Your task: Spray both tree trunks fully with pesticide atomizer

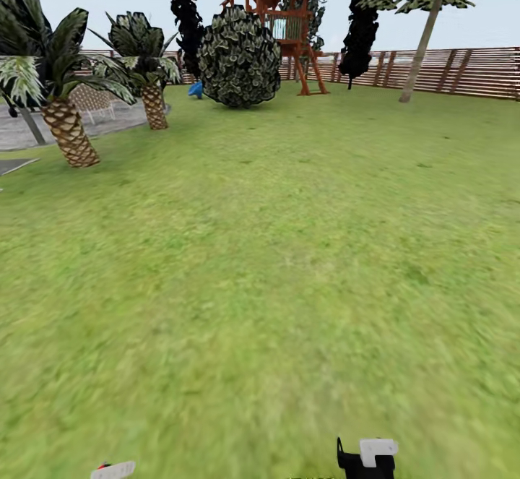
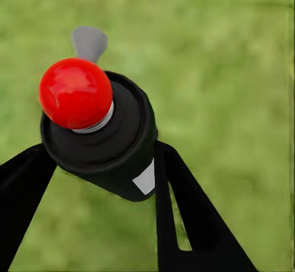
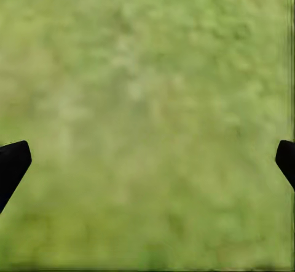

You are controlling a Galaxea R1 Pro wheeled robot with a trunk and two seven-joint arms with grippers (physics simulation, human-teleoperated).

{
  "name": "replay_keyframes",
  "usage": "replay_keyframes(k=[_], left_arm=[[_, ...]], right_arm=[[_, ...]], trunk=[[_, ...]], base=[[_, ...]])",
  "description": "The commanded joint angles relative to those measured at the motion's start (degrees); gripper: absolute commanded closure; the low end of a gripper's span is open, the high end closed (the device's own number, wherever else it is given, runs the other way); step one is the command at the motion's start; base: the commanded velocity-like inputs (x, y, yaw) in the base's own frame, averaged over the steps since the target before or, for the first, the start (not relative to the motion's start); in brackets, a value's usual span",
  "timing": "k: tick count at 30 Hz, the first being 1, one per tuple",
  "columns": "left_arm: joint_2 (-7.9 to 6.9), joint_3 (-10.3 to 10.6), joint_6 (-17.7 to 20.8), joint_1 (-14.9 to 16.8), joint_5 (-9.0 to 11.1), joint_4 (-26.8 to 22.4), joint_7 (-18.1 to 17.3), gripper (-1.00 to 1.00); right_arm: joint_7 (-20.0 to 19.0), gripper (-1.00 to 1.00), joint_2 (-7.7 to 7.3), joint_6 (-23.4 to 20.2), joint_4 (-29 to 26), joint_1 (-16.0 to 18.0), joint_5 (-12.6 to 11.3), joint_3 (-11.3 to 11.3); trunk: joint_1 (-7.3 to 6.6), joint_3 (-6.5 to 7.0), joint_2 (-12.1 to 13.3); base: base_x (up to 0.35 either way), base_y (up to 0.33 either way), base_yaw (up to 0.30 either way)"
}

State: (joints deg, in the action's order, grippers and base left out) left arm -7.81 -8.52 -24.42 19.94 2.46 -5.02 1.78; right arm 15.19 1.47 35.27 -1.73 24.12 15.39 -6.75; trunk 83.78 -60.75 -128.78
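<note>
Over lawn (image 3: pixel 147 100), pesticide atomizer (image 2: pixel 104 136) pinched between left jaws, right jaws spread apart

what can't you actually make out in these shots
- Atomizer, left wrist view: its lower body is hidden between the left gripper's fingers.
- Second tree: only one leaning trunk is certain in the head view.
- Right gripper: just its fingertips, cut by the edges.

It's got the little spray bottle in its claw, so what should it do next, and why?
Probably roll forward and rightward across the lawn toward the tree trunk by the fence. The left gripper already clasps the pesticide atomizer, but that leaning trunk looks too far off to spray.
</note>
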Motion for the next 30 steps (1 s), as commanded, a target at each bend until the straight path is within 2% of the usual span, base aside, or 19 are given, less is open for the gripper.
replay_keyframes(k=[1,12,30], left_arm=[[0.08,0.0,-0.1,0.0,0.3,0.0,0.0,1.0],[0.16,-0.1,-0.1,0.0,0.2,0.0,0.0,1.0],[0.08,-0.1,-0.1,0.0,0.2,0.1,0.0,1.0]], right_arm=[[0.3,-1.0,0.01,0.1,0.1,0.0,0.6,-0.5],[0.3,-1.0,0.03,0.1,0.1,0.0,0.6,-0.5],[0.3,-1.0,0.03,0.1,0.1,0.0,0.6,-0.5]], trunk=[[-0.01,-0.04,0.0],[-0.01,-0.04,0.0],[-0.01,-0.04,0.0]], base=[[0.024,0.0,-0.3],[0.294,-0.008,-0.3],[0.307,-0.101,-0.3]])
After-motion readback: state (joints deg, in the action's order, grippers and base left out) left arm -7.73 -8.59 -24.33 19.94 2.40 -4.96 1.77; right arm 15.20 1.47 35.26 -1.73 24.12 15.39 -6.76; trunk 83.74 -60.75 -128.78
